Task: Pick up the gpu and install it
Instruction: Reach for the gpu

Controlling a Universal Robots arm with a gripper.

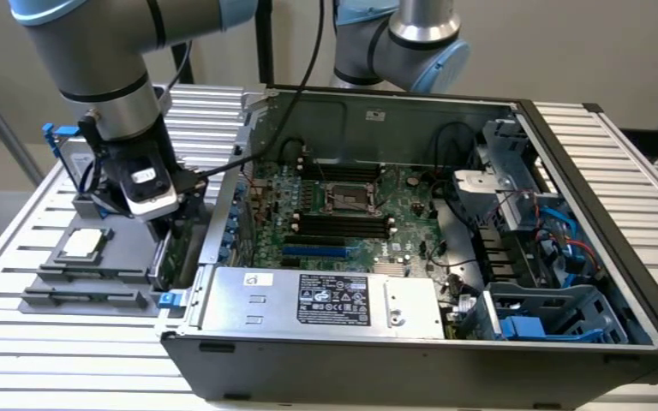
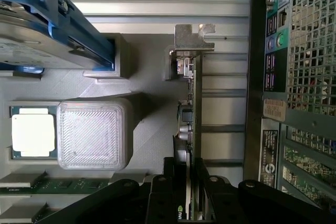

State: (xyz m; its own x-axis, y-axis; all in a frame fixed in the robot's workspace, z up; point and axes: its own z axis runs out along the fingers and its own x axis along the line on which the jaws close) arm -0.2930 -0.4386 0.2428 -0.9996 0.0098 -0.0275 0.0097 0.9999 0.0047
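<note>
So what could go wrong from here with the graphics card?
The gripper is around the middle of the graphics card, but the card might still tilt when lifted. It also stands close to the computer case, so it could knock the case wall on the way up.

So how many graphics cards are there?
1: the graphics card stands on edge in the grey tray beside the computer case, gripped by the tool. Others may be hidden.
</note>
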